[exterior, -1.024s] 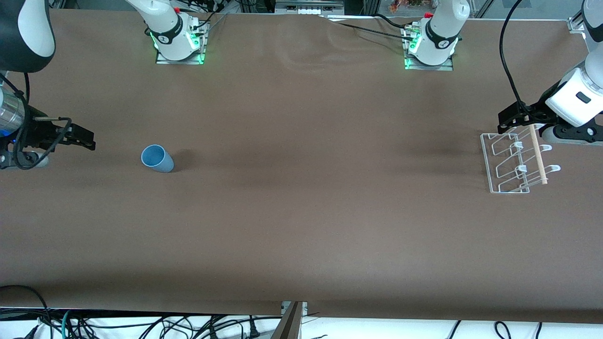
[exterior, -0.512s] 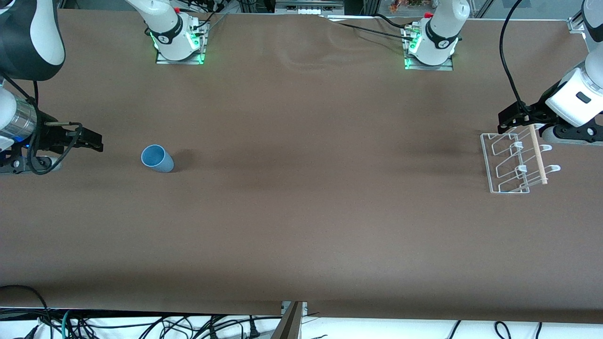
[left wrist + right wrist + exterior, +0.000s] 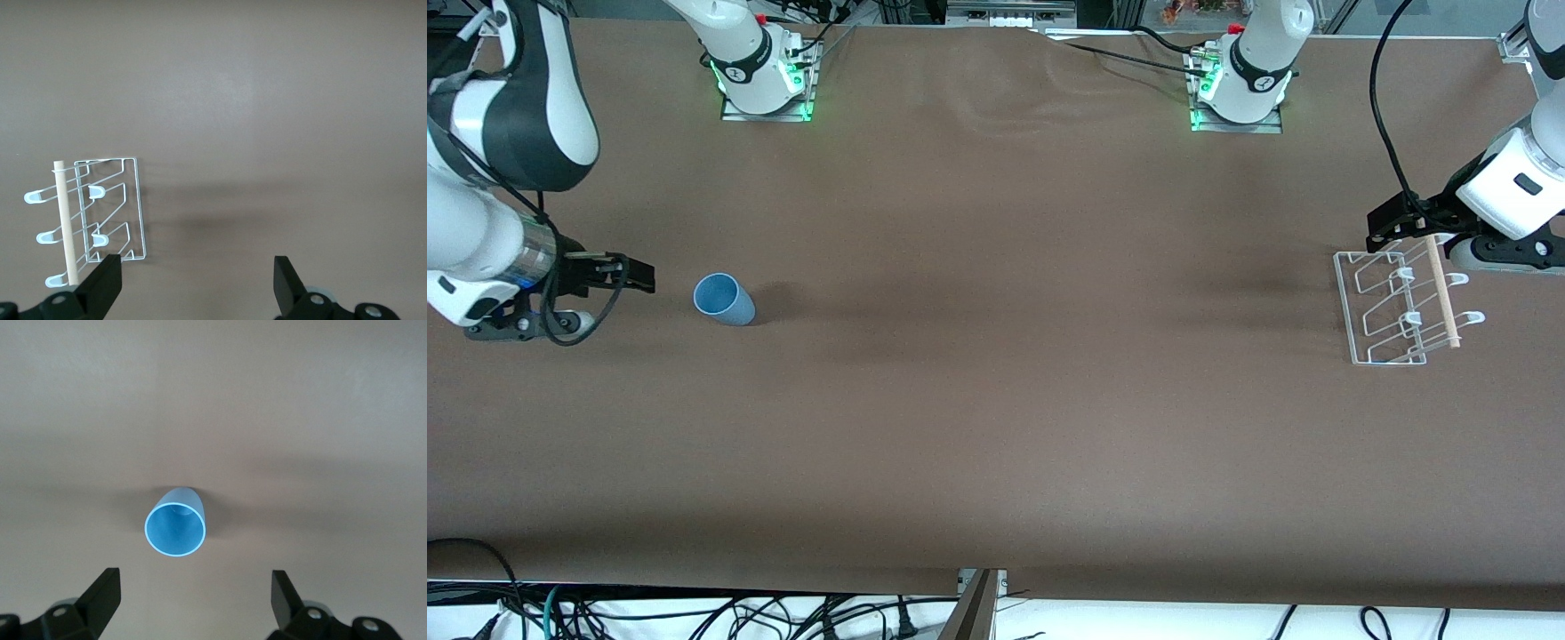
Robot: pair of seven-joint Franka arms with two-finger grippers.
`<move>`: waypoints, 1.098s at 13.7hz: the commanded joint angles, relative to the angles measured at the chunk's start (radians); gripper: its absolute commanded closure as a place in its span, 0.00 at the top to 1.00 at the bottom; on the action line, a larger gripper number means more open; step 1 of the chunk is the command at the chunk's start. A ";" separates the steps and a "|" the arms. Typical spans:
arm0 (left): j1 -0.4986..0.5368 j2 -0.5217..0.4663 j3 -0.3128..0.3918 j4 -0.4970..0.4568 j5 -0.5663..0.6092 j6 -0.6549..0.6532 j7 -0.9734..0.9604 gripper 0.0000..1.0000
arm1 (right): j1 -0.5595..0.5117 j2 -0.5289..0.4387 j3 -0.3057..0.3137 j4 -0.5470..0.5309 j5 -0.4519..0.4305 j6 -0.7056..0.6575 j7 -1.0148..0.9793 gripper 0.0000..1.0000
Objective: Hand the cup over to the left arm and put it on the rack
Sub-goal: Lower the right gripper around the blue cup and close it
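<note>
Opening stage; no step is completed yet. One light blue cup [image 3: 724, 300] stands upright on the brown table [image 3: 996, 427] toward the right arm's end, untouched. The right gripper [image 3: 633, 274] is still well above it and on its way there, jaws spread wide and empty. One wire rack [image 3: 1396, 307], carrying one wooden dowel [image 3: 1443, 291], lies at the left arm's end; the waiting left gripper [image 3: 197, 280], also wide and empty, hovers over its edge. Grasp, handover and placement all remain. Count: one cup, one rack, two grippers.
</note>
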 commanded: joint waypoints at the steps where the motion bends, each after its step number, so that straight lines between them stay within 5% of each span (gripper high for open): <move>1: 0.005 -0.016 -0.003 -0.013 0.020 -0.003 0.018 1.00 | -0.010 -0.038 -0.004 -0.093 0.003 0.037 -0.002 1.00; 5: 0.005 -0.016 -0.005 -0.013 0.020 -0.003 0.018 1.00 | -0.031 -0.035 -0.015 -0.249 0.005 0.204 -0.002 1.00; 15: 0.005 -0.016 -0.005 -0.013 0.020 -0.003 0.018 1.00 | -0.031 0.005 -0.032 -0.433 0.006 0.435 -0.002 1.00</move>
